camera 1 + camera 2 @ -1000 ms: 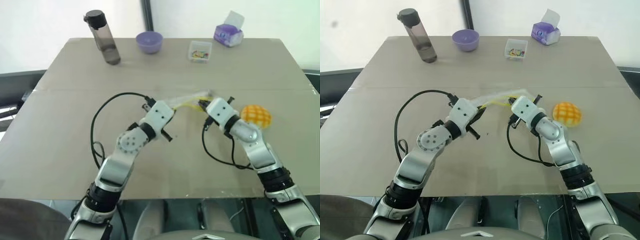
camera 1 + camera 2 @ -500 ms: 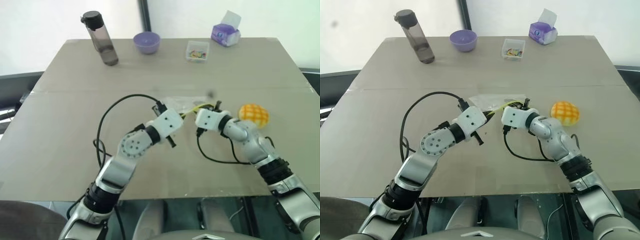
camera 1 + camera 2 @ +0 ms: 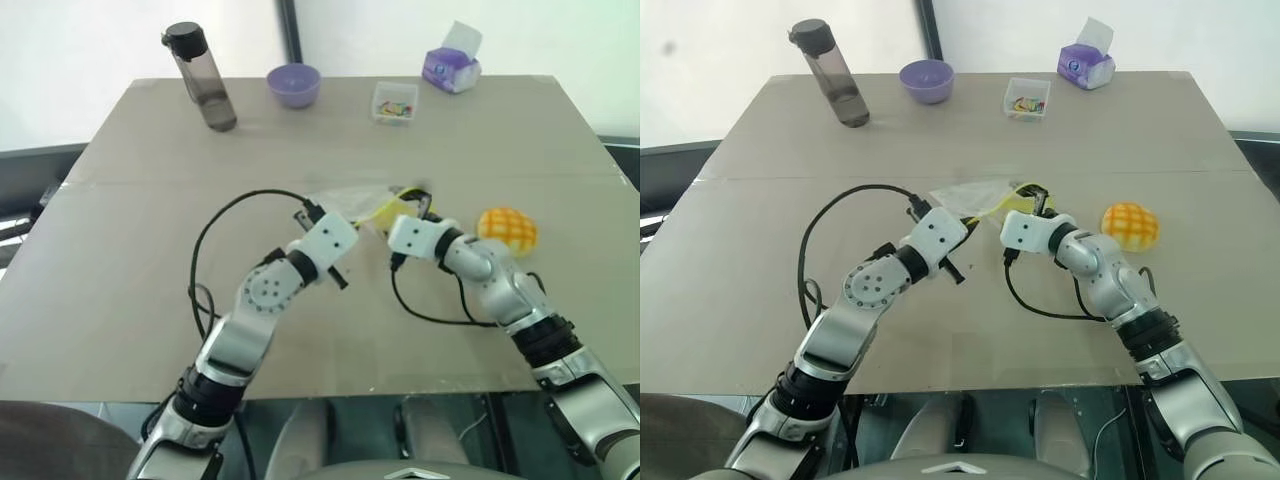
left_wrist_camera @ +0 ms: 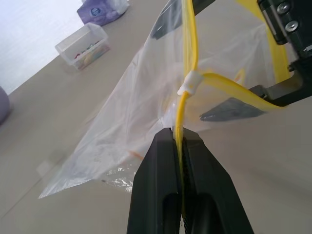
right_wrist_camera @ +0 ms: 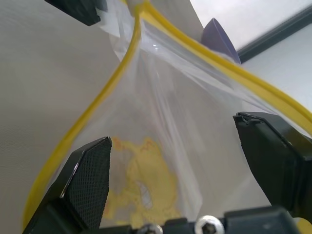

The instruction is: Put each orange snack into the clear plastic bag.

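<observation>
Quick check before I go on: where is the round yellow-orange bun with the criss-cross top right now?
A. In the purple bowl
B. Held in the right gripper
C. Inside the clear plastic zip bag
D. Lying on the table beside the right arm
D. The round yellow-orange bun lies on the table beside the right arm, outside the clear plastic zip bag; the right gripper stands open at the bag's mouth.

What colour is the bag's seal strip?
Yellow; the clear plastic bag seal strip shows best in the left wrist view.

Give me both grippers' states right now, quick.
Left gripper: closed on the yellow seal strip of the clear plastic bag.
Right gripper: open, fingers either side of the bag's mouth.
</observation>
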Motion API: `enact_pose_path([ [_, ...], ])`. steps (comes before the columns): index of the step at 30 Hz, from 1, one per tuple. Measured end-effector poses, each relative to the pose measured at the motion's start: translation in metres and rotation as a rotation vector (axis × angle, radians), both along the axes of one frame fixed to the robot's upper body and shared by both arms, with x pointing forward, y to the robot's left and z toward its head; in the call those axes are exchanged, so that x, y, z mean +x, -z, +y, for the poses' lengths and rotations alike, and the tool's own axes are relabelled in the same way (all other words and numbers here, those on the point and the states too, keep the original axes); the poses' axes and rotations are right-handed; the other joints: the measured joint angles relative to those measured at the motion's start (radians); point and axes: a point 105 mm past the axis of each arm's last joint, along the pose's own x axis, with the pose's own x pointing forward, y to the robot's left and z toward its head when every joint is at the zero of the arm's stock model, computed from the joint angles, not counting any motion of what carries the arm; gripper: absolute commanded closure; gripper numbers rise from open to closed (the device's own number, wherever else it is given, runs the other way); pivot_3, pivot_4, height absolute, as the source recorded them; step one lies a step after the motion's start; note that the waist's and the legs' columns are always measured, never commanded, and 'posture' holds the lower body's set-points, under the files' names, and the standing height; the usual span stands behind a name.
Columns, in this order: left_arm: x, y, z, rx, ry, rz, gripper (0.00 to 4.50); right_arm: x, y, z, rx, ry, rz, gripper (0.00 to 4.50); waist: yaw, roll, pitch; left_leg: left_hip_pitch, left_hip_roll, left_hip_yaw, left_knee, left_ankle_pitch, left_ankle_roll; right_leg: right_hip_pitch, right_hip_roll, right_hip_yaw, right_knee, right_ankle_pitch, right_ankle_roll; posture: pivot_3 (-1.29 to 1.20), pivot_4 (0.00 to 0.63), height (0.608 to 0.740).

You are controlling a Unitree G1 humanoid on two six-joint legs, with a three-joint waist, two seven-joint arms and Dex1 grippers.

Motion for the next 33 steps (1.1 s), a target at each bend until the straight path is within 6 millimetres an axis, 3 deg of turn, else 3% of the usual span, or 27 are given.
enact_pose_path([
  [4, 0.003, 0.004, 0.006, -0.007, -0.046, 0.018, 4.5, -0.005, -0.015, -0.007, 0.009, -0.026, 0.0, 0.03, 0.002, 0.0, 0.0, 0.0, 0.0, 0.0, 0.0, 0.0, 0.0, 0.0, 0.0, 0.0, 0.0, 0.0, 0.0, 0.0, 0.15, 0.74],
  [11, 0.008, 0.009, 0.007, -0.026, -0.062, 0.041, 4.5, -0.024, -0.021, -0.03, 0.272, 0.027, 0.209, 0.03, 0.006, 0.0, 0.0, -0.001, 0.0, -0.001, 0.0, 0.0, 0.0, 0.001, 0.0, -0.001, 0.0, 0.0, 0.0, 0.0, 0.15, 0.74],
  [12, 0.009, 0.009, 0.006, -0.031, -0.061, 0.041, 4.5, -0.026, -0.02, -0.045, 0.352, 0.077, 0.26, 0.03, 0.013, -0.001, 0.0, -0.001, 0.0, -0.002, 0.001, 0.0, 0.0, 0.0, 0.0, -0.001, 0.0, 0.0, 0.0, 0.0, 0.15, 0.74],
  [13, 0.01, 0.007, 0.006, -0.035, -0.062, 0.036, 4.5, -0.021, -0.013, -0.086, 0.482, 0.247, 0.329, 0.03, 0.021, -0.001, 0.0, -0.002, 0.0, -0.002, 0.002, 0.0, 0.001, 0.001, -0.001, -0.001, 0.0, 0.0, 0.0, 0.0, 0.15, 0.74],
  [15, 0.011, 0.007, 0.006, -0.034, -0.063, 0.035, 4.5, -0.019, -0.011, -0.104, 0.533, 0.324, 0.347, 0.03, 0.025, -0.001, 0.0, -0.002, -0.001, -0.001, 0.003, 0.0, 0.001, 0.0, -0.001, 0.0, 0.001, 0.0, 0.0, 0.0, 0.15, 0.74],
  [16, 0.011, 0.007, 0.007, -0.036, -0.064, 0.035, 4.5, -0.019, -0.011, -0.141, 0.64, 0.467, 0.348, 0.03, 0.028, -0.001, 0.0, -0.001, -0.001, -0.001, 0.003, -0.002, 0.004, 0.0, -0.001, 0.0, 0.001, 0.0, 0.0, 0.0, 0.15, 0.74],
  [17, 0.012, 0.009, 0.007, -0.034, -0.066, 0.04, 4.5, -0.02, -0.012, -0.157, 0.677, 0.528, 0.335, 0.03, 0.028, -0.001, 0.0, -0.001, -0.001, -0.001, 0.003, -0.002, 0.004, 0.0, 0.0, 0.0, 0.002, 0.0, 0.0, 0.0, 0.15, 0.74],
  [22, 0.009, 0.01, 0.001, -0.031, -0.029, 0.041, 4.5, -0.025, -0.002, -0.201, 0.811, 0.726, 0.348, 0.03, 0.016, 0.0, -0.001, 0.0, 0.0, 0.001, 0.003, -0.002, 0.005, 0.001, 0.0, 0.001, 0.002, 0.0, 0.0, 0.0, 0.15, 0.74],
  [25, 0.008, 0.011, -0.001, -0.026, -0.01, 0.044, 4.5, -0.024, 0.012, -0.203, 0.923, 0.756, 0.433, 0.03, 0.009, 0.0, -0.001, 0.0, 0.0, 0.001, 0.003, -0.002, 0.005, 0.001, 0.0, 0.002, 0.002, 0.0, 0.0, 0.0, 0.15, 0.74],
  [33, 0.009, 0.012, 0.0, -0.018, -0.003, 0.046, 4.5, -0.021, 0.02, -0.172, 1.062, 0.622, 0.6, 0.03, 0.004, 0.0, -0.001, 0.0, 0.0, 0.001, 0.003, -0.003, 0.005, 0.001, 0.0, 0.001, 0.002, 0.0, 0.0, 0.0, 0.15, 0.74],
])
